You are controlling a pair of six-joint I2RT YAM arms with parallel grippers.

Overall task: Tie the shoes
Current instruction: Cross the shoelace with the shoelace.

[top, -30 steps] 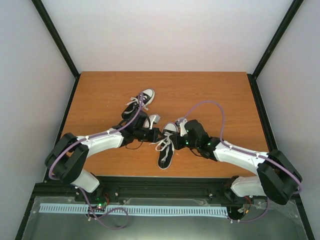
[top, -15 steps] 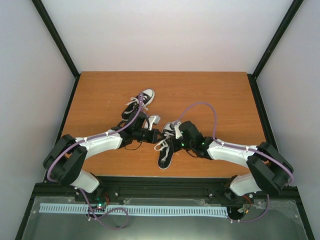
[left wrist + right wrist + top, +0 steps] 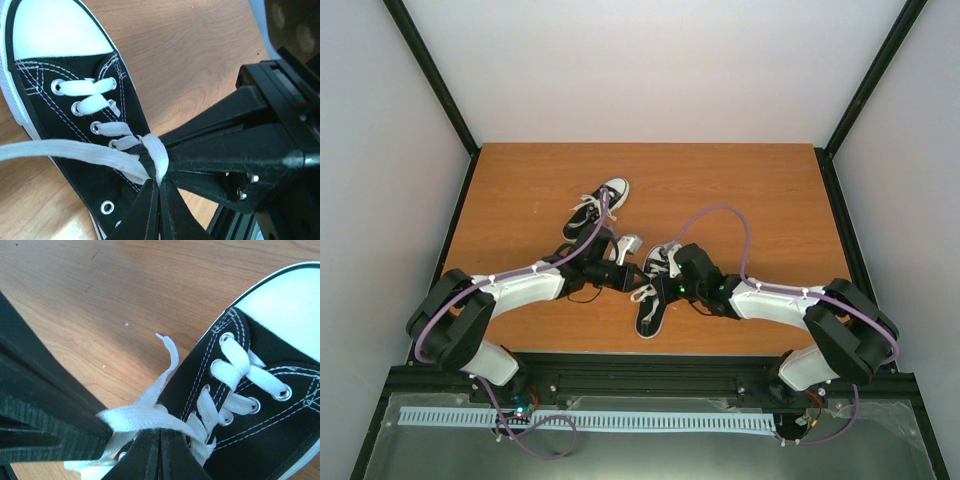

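Over the last second the right arm slides leftward in the top view. Its wrist closes in on the near shoe (image 3: 651, 312) at lower centre, its elbow tucks inward and the purple cable's arch shifts left. The left arm barely shifts and the shoe itself does not appear to move. The result is two grippers meeting tip to tip above the eyelets.

In the left wrist view, the left gripper (image 3: 159, 192) rises from the bottom centre with its jaws pressed together on the white lace (image 3: 60, 150). The lace runs taut to the left edge of the frame and wraps in a small bend right at the fingertips. The right arm's fingers reach in from the right side of that frame and touch the same bend.

In the right wrist view, the right gripper (image 3: 160, 440) sits at the bottom centre. Its jaws are also drawn together, with a flat strand of lace crossing just at the tips, so it appears clamped on the strand. One loose lace end (image 3: 168, 347) curls free over the table (image 3: 760, 190) at mid-frame.

This suggests the arms are at a crossing or hand-off of the lace, an early stage of the knot. No bow shows on this shoe. The far shoe (image 3: 604, 203) lies at upper left of centre, apart from both grippers, and its laces look loose. Most of the task is still ahead.
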